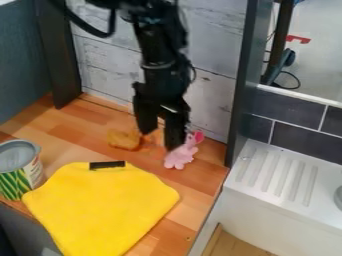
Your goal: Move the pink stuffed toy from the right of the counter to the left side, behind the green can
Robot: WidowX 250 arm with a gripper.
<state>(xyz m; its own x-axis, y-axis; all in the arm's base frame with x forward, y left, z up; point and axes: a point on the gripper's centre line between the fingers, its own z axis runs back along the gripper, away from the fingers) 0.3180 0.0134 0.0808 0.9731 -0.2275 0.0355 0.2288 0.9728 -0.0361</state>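
Yellow cloth (100,207) lies before the wide-open, empty hand (161,137), near a pink toy (179,159).

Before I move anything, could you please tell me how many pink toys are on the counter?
1: the pink toy, by the claw, near the wall. A small one could hide behind the claw.

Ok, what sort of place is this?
Likely a toy or mock kitchen: there's a white ridged drainboard, a dark grey tiled backsplash, and a wood-look counter with a green-and-white metal can on it.
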